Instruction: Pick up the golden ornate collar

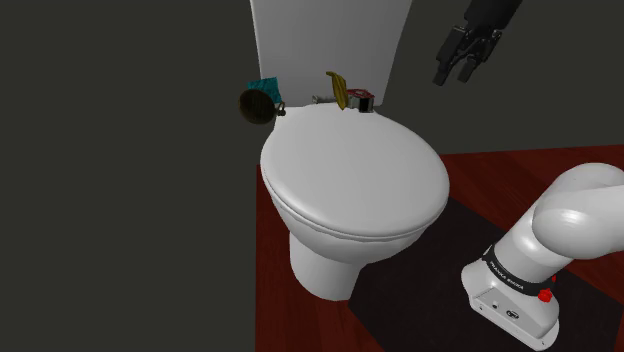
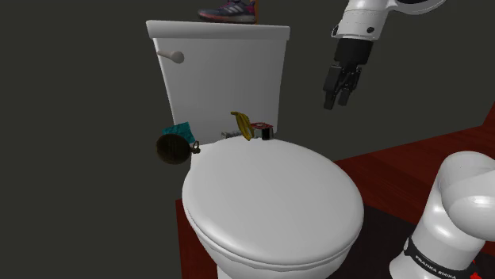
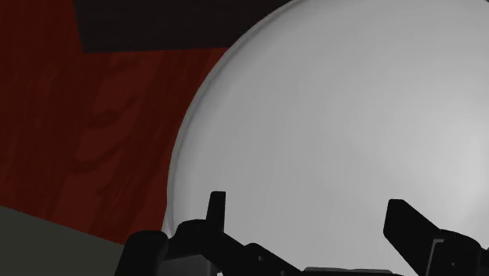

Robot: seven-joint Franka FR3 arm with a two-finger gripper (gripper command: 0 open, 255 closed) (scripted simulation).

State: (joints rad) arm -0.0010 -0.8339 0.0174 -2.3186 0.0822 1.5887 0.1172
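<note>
The collar is a dark brownish-gold round ring with a small clasp. It stands at the back of the white toilet's seat, at the lid's far left in the shoulder view. In the second exterior view the collar sits left of the lid, in front of the tank. My black gripper hangs open in the air, well to the right of the tank and above the lid's level, far from the collar. From the other side the gripper points down. In the wrist view the gripper has nothing between its fingers, with the white lid below.
A teal object lies behind the collar. A yellow curved object and a small red and black thing sit at the tank's foot. A shoe rests on the tank top. The floor is red wood with a dark mat.
</note>
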